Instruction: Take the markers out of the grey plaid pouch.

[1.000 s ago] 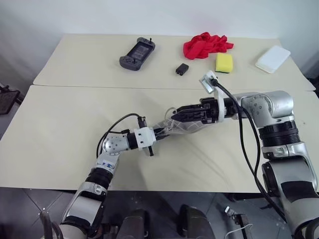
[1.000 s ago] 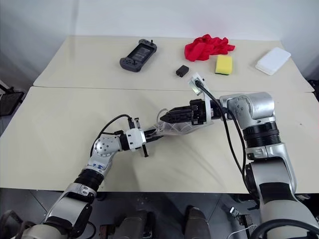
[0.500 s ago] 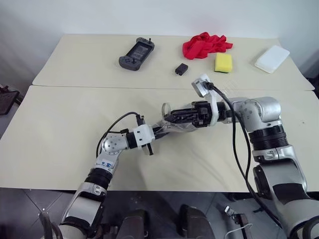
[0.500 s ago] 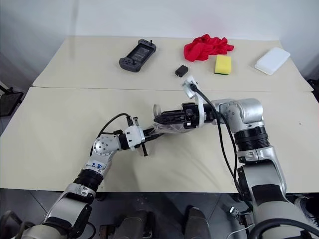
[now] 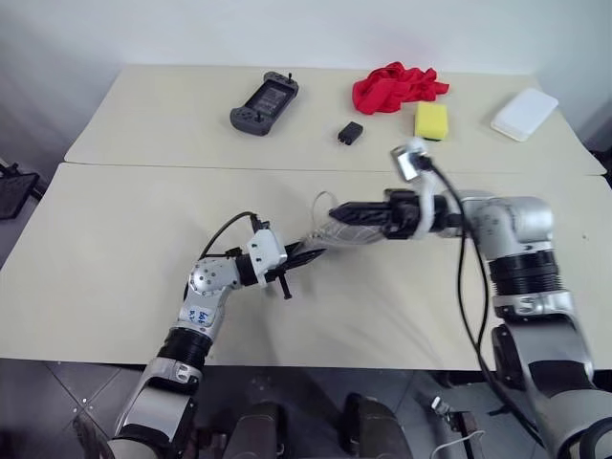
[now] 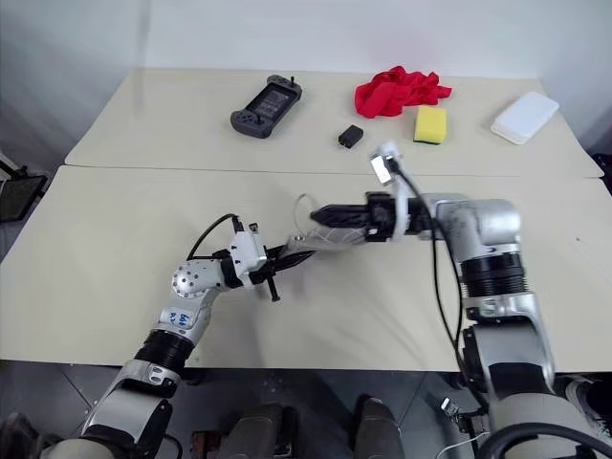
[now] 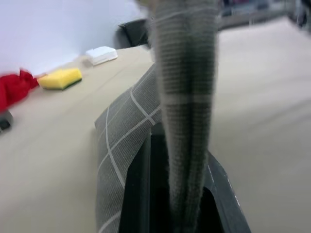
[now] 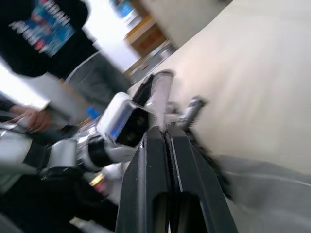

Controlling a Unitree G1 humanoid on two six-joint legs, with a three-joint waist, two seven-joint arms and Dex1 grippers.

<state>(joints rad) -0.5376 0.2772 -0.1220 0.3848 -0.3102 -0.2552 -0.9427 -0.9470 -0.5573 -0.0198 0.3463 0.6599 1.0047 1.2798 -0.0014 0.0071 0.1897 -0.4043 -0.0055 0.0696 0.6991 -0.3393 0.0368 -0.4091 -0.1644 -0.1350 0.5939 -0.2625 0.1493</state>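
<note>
- The pouch point(image 5: 330, 237) is hanging above the near table point(image 5: 115, 258), at the centre of the left eye view, stretched between the two grippers and tilting up toward the right of the frame.
- The left gripper point(image 5: 298, 258) is sitting just left of centre, its jaws closed on the lower left end of the pouch.
- In the left wrist view, the grey gridded fabric point(image 7: 187, 97) is running up from between the black fingers point(image 7: 138, 194), pinched flat between them.
- The right gripper point(image 5: 346, 209) is reaching in from the right of the frame, lying level and pointing left, its tip at the upper right end of the pouch.
- In the right wrist view, the two fingers point(image 8: 155, 184) are lying pressed together with no gap showing; whether fabric or a marker is caught between them cannot be told.
- A white cord loop point(image 5: 323, 203) is standing up from the pouch just left of the right gripper's tip.
- Markers are not being made out in these views; the pouch interior is hidden.
- On the far table point(image 5: 172, 115), across the top of the frame, these are lying well apart from both grippers: a game controller point(image 5: 263, 102) at upper centre-left, a small black block point(image 5: 349, 133), a red cloth point(image 5: 394, 86), a yellow sponge point(image 5: 430, 120) and a white box point(image 5: 523, 113) at upper right.
- In the right wrist view, a person in a dark printed shirt point(image 8: 46, 29) is showing in the upper left, beyond the left arm.
</note>
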